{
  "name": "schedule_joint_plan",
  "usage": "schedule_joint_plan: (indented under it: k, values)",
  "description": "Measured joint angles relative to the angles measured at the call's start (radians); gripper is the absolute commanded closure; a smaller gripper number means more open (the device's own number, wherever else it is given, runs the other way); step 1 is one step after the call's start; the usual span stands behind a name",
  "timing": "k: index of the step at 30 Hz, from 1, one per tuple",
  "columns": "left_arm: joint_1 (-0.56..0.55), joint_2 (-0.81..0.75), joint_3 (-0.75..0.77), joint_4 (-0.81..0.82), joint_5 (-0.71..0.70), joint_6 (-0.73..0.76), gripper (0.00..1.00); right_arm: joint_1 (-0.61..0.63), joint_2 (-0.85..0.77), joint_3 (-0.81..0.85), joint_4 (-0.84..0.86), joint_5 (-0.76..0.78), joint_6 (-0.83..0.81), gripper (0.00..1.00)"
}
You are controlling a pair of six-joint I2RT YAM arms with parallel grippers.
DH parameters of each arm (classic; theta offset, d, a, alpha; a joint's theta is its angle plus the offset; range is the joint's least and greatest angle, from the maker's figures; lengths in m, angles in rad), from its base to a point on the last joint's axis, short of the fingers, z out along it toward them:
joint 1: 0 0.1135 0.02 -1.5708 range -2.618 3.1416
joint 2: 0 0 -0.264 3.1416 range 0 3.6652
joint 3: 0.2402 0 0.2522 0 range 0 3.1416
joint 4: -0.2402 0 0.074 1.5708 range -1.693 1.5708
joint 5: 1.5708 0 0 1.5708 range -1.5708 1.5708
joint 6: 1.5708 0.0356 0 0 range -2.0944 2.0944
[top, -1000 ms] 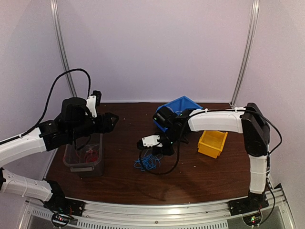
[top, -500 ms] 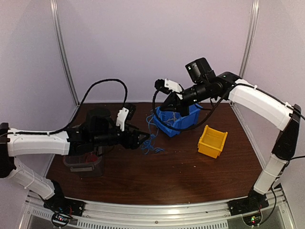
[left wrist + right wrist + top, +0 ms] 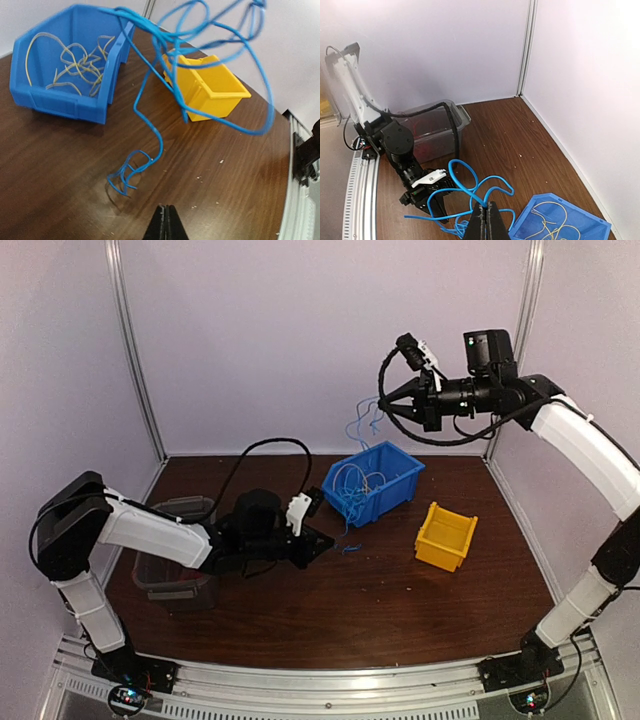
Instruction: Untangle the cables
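STEP: pulling blue cable (image 3: 170, 37) free | RIGHT gripper (image 3: 384, 405): closed on cable, high above blue bin (image 3: 398, 483) | TAIL: on table (image 3: 400, 600) | LEFT gripper (image 3: 322, 543): closed, empty, beside tail | NEXT: probably open left, pin tail.

Blue cable (image 3: 167, 37): one thin wire, curly, many loose loops. Upper part pinched between closed fingers of right gripper (image 3: 485, 215), high above table (image 3: 400, 600); loops bunch just under fingers. One strand drops past rim of blue bin (image 3: 395, 480); contact with rim unclear. Lower end lies on table just in front of bin, in small flat coil.

Pale yellow cables (image 3: 82, 62): few thin curly strands, loosely tangled, lying on floor of blue bin.
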Motion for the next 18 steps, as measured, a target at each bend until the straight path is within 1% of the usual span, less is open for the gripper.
schedule_joint_plan:
  k: [5,8,10,11,14,16,18]
  values:
    - [0.0,0.002,0.022,0.024,-0.013,0.003,1.0,-0.016,-0.038,-0.003,0.035,-0.069,0.076,1.0]
    - [-0.003,-0.011,0.007,0.036,-0.032,0.002,0.73,-0.027,-0.05,-0.003,0.049,-0.077,0.108,1.0]
    - [-0.01,-0.073,-0.051,0.064,-0.058,0.0,0.58,-0.029,-0.054,-0.011,0.069,-0.074,0.128,1.0]
    - [-0.018,-0.119,-0.083,0.077,-0.071,0.0,0.52,-0.029,-0.06,-0.026,0.081,-0.069,0.135,1.0]
    - [-0.044,-0.249,-0.128,0.112,-0.092,0.014,0.42,-0.028,-0.076,-0.088,0.106,-0.052,0.156,1.0]
    - [-0.062,-0.312,-0.124,0.147,-0.099,0.018,0.39,-0.026,-0.079,-0.131,0.113,-0.032,0.166,1.0]
    - [-0.08,-0.338,-0.092,0.161,-0.114,0.016,0.38,-0.017,-0.079,-0.169,0.122,-0.007,0.177,1.0]
